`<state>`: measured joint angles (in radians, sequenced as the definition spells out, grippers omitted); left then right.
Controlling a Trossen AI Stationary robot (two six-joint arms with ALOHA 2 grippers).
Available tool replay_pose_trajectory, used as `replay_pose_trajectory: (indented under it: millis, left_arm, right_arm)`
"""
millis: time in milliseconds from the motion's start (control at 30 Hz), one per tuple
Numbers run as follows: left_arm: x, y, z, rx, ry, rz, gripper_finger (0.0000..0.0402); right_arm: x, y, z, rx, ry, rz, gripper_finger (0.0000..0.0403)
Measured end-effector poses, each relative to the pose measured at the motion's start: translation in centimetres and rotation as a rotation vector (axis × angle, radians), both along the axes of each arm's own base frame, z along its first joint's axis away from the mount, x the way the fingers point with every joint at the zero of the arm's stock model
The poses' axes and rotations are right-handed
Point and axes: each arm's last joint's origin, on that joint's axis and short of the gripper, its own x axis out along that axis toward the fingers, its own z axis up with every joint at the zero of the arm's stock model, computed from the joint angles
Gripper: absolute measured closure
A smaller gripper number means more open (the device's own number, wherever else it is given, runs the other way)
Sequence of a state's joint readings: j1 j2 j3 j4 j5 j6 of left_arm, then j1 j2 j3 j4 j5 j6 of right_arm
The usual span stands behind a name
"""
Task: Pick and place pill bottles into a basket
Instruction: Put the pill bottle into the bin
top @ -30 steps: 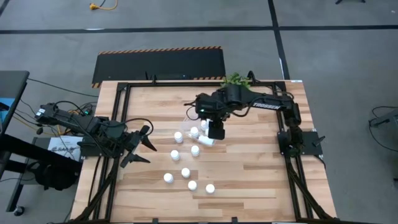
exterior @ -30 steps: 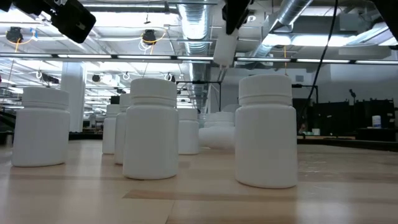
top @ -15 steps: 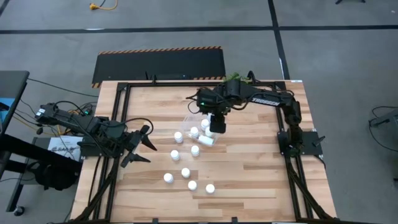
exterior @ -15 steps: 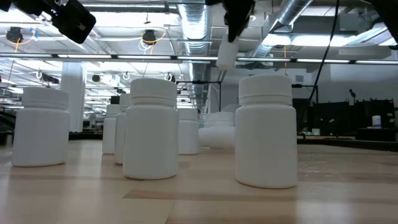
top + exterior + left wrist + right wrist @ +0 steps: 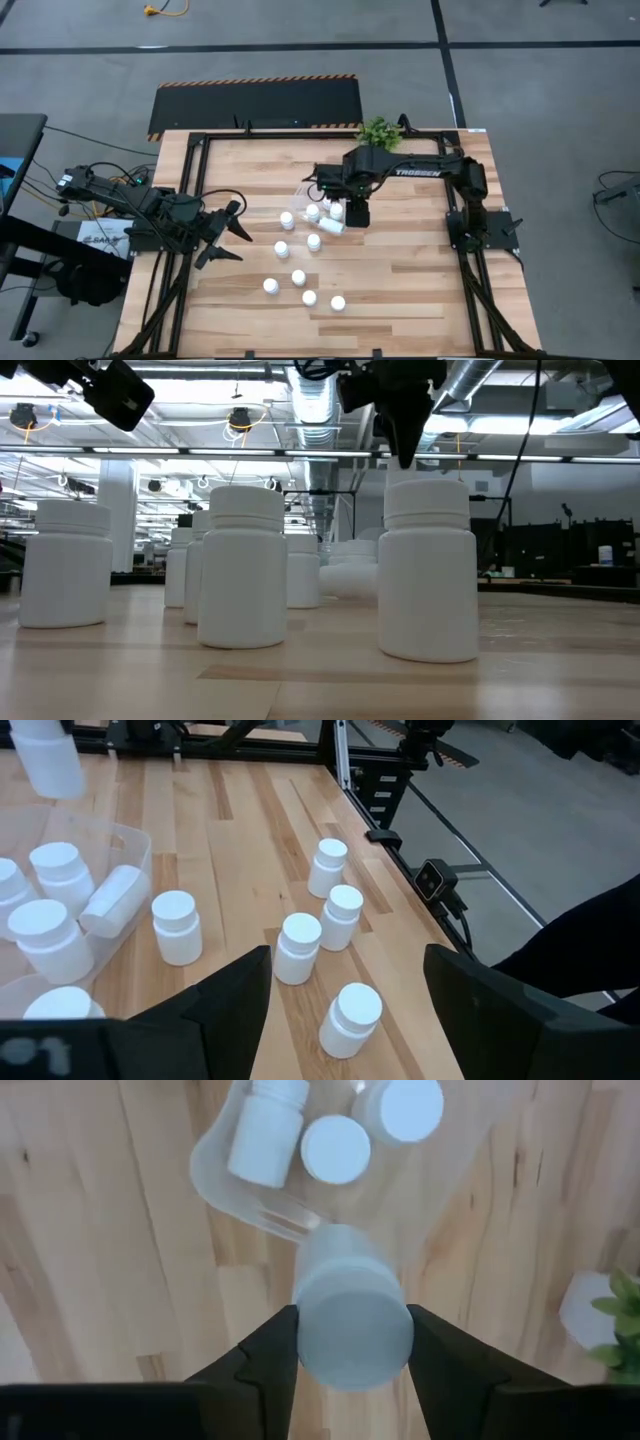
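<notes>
High view looked straight down on the whole pale wooden table [image 5: 400, 270]; low view sat at tabletop level, close behind small white capped pill bottles [image 5: 429, 570]. The right wrist view faced the clear plastic rectangular basket [image 5: 128, 842], close up.

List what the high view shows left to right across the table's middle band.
Open left claw → white cylindrical pill bottle standing alone → clear plastic rectangular basket → right claw shut on a white pill bottle.

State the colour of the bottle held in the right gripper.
White, cap included; the held bottle shows best in the right wrist view.
</notes>
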<state>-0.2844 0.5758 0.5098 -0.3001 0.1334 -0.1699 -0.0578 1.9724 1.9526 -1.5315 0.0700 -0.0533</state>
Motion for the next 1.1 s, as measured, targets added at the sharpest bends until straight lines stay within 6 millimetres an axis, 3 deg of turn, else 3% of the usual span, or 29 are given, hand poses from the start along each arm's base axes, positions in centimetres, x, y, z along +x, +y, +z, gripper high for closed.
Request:
replay_pose_trajectory:
  millis: [933,1100]
  left_arm:
    - [0.0,0.0,0.0,0.0,-0.003,0.002,0.015]
    - [0.0,0.0,0.0,-0.001,-0.002,0.003,0.015]
  right_arm:
    - [0.9,-1.9,-0.4,-0.044,-0.071,-0.073,0.0252]
    - [0.7,-1.7,-2.0,-0.037,-0.019,-0.078,0.0244]
